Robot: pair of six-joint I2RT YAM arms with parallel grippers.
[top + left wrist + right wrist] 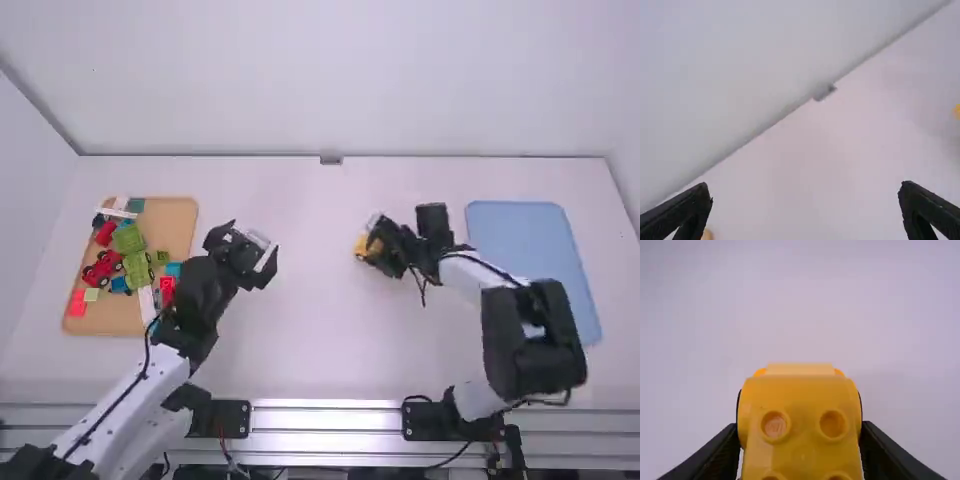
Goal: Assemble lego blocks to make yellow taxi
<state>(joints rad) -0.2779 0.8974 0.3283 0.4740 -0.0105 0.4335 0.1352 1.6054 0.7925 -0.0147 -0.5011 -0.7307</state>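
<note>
Tan tray [180, 222]: on the desk [320, 370], to the outer side of my left gripper [262, 245]. Holds mixed stock: red car [101, 270], green blocks [128, 238], red and blue bits. Presumably parked there so the left arm can fetch parts without crossing the middle.

Left gripper: fingers spread wide, nothing between them; held inward of the tray, on the side facing its partner. Reading: kept ready to steady the work or bring a piece, yet out of the right arm's way.

Yellow taxi body [801, 407]: between the fingertips of my right gripper [800, 435], well apart from the left one. Pinched by its two opposite flanks, which leaves the round studs uncovered; a sensible hold if something is to be pressed on top. Its underside is clear of the desk.

Orientation: studs face back toward my right wrist. Long axis, as I judge it, lies crosswise to the pinch, running out past the fingertips to a paler end. Whether that end is nose or tail: undetermined.

Blue mat [540, 270]: on the outer side of my right gripper, beyond the forearm. Likely set aside for the finished taxi; an inference only.
</note>
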